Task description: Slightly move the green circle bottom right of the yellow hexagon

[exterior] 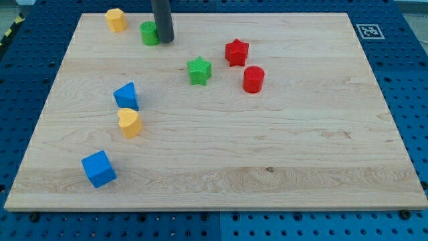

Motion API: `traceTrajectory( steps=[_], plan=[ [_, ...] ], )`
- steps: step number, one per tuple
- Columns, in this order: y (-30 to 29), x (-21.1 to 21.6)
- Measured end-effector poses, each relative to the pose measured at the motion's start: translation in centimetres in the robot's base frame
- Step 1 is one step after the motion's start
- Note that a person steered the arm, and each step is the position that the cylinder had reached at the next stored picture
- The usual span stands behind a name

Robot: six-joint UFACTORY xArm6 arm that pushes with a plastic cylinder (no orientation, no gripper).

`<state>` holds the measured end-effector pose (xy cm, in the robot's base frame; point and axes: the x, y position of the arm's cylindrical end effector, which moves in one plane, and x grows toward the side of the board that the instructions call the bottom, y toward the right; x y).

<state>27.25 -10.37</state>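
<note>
1. Nearest the camera, a blue cube sits close to the bottom-left corner of the wooden board.
2. Above it lie a yellow heart-shaped block and, just beyond and nearly touching it, a blue block whose exact shape is hard to make out.
3. Arm pose: only the dark rod is visible. It comes down upright from the view's top edge, where its upper length and the arm itself are cut off.
4. Tip position: my tip rests on the board against the right side of the green circle, touching it. The rod covers that block's right edge.
5. Pincer state: the rod carries no pincer, so no apart or together state can be told.
6. Task block location: the green circle stands near the board's top edge, just right of and slightly below the yellow hexagon, with a small gap between them.
7. Mid-board, a green star, a red star and a red cylinder form a loose group, well apart from the tip.
</note>
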Motion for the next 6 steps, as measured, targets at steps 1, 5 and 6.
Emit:
traceTrajectory(
  steps=[1,5,6],
  plan=[
    [0.0,-1.6],
    [-4.8,-0.9],
    [-5.2,-0.9]
  ],
)
